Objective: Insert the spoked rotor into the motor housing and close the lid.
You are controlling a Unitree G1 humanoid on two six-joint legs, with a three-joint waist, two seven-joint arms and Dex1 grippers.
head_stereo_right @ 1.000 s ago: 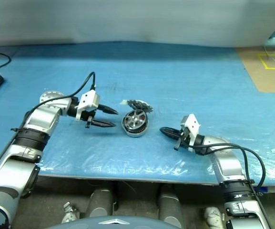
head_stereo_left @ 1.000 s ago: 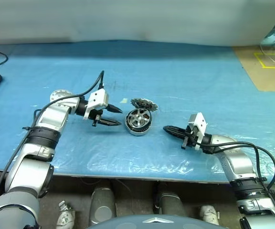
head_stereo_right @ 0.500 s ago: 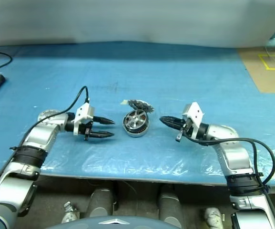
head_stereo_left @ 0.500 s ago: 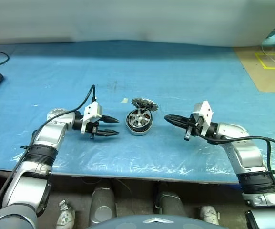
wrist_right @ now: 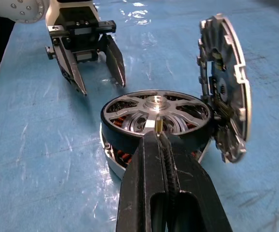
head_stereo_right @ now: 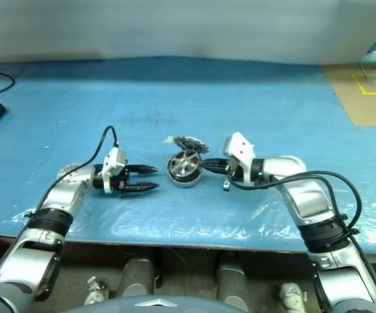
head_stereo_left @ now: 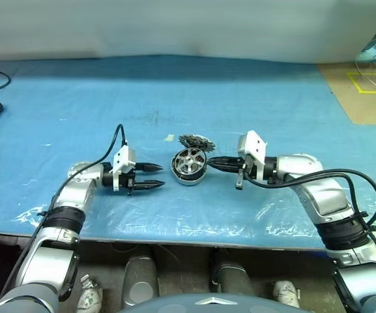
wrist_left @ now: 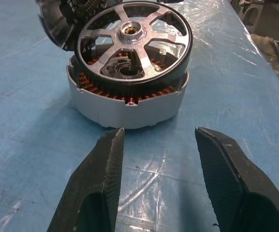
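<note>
The right gripper (head_stereo_left: 212,161), fingers pressed together and empty, is held at the spoked rotor (wrist_left: 132,41) (seated tilted atop the motor housing (wrist_left: 129,104)). The lid (wrist_right: 225,111) is stood open behind. The left gripper (head_stereo_left: 154,177), parted, is levelled nearby. The housing, rotor and lid rest mid-bench (head_stereo_left: 253,98).
</note>
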